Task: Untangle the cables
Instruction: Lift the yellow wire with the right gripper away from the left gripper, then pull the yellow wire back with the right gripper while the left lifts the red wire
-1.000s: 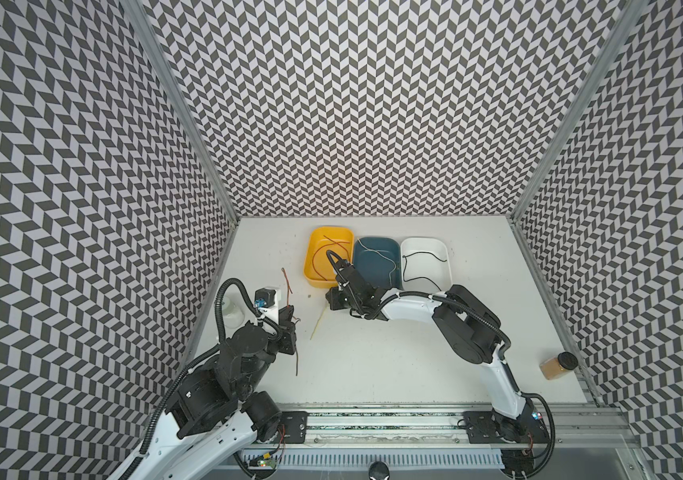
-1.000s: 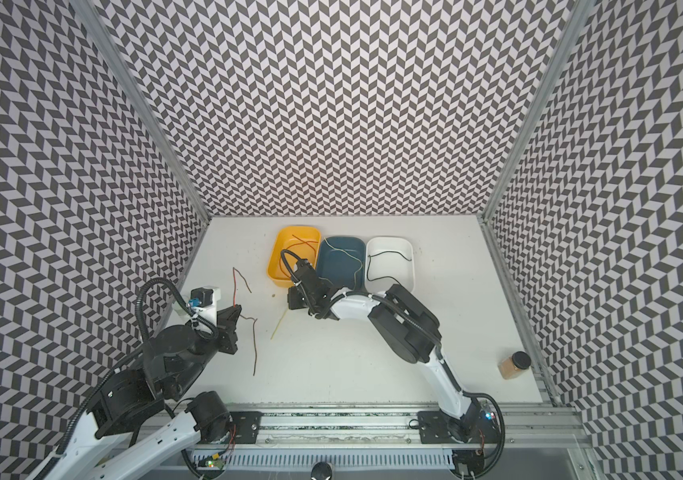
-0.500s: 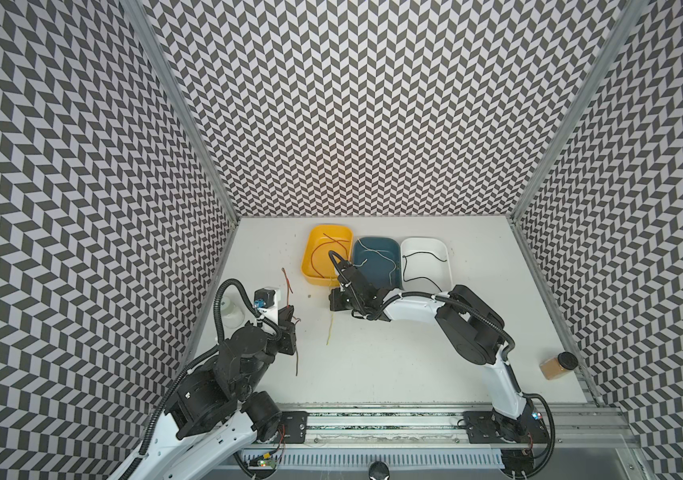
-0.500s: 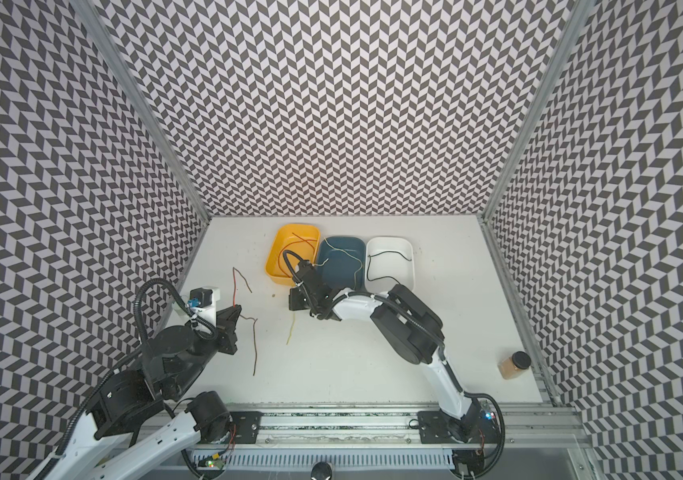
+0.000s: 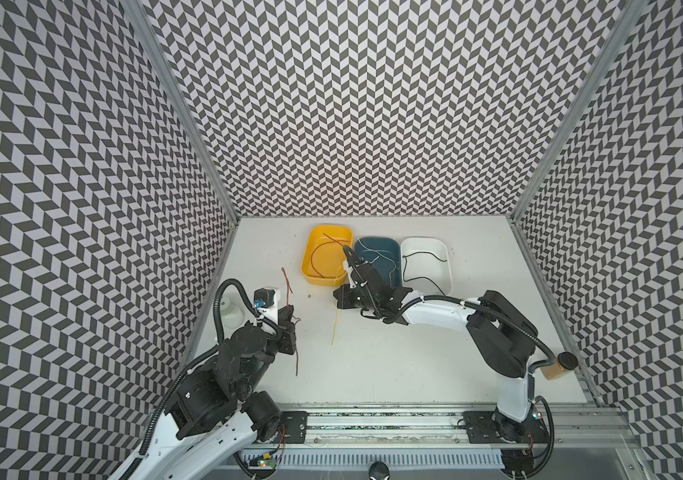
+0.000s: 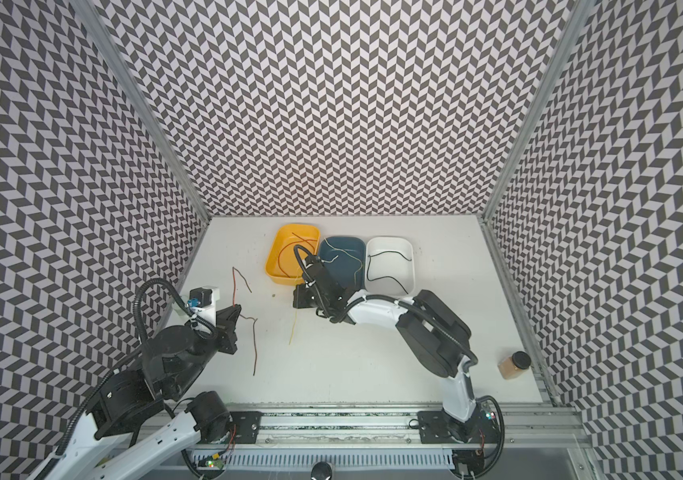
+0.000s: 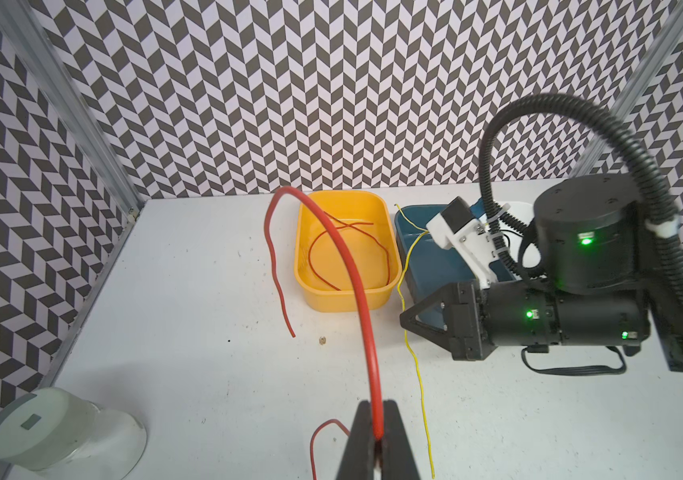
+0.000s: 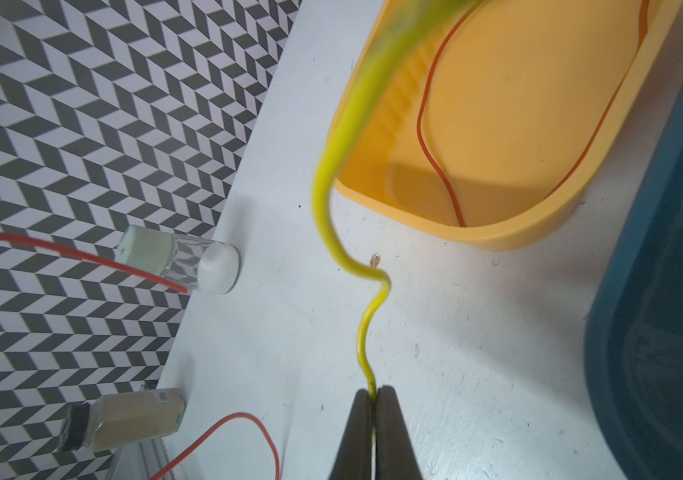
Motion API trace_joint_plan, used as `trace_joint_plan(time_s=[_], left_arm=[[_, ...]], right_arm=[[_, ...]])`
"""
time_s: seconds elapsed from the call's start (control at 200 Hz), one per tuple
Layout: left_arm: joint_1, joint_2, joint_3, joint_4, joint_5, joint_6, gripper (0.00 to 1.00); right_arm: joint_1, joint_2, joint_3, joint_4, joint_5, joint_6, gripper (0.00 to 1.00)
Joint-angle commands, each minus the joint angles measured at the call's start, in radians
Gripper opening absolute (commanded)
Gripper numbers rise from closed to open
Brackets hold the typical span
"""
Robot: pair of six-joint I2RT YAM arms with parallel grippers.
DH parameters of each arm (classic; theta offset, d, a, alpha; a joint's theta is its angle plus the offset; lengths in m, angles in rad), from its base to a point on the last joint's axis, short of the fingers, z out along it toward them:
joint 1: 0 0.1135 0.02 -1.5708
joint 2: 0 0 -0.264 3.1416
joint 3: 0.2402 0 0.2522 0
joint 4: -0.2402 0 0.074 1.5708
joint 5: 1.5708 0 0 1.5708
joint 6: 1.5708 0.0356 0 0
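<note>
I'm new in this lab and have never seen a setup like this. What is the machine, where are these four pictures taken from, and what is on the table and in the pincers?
This is a robot with a left arm and a right arm at a white table, each ending in a two-fingered pincer. Two pictures look down from overhead, nearly the same view. The other two come from cameras on the wrists, looking along each pincer. At the back stand a yellow tray, a blue tray and a white tray, each with loose wires in it. The left pincer is shut on a red cable; the right pincer is shut on a yellow cable. A small jar stands near the right arm's base.
</note>
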Motion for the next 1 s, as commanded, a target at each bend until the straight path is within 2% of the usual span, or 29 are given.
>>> trace_joint_plan(time_s=[0.0, 0.2, 0.421, 0.576, 0.711, 0.996], left_arm=[[0.003, -0.007, -0.005, 0.012, -0.006, -0.006, 0.0], [0.004, -0.009, -0.006, 0.012, -0.003, -0.008, 0.0], [0.004, 0.047, 0.045, -0.008, 0.048, -0.005, 0.0], [0.006, 0.133, 0.105, -0.001, 0.076, -0.005, 0.0], [0.004, 0.203, 0.211, -0.021, 0.075, -0.017, 0.0], [0.002, 0.375, 0.527, -0.092, 0.089, 0.021, 0.0]], right_arm=[[-0.007, -0.079, -0.023, 0.014, -0.035, 0.022, 0.01], [-0.019, -0.206, -0.024, -0.179, -0.144, -0.12, 0.0], [-0.029, -0.402, -0.121, -0.307, -0.114, -0.265, 0.0], [-0.029, -0.534, -0.221, -0.311, -0.096, -0.315, 0.0], [-0.031, -0.625, -0.254, -0.402, -0.055, -0.342, 0.0], [-0.034, -0.891, -0.399, -0.461, 0.035, -0.391, 0.0]])
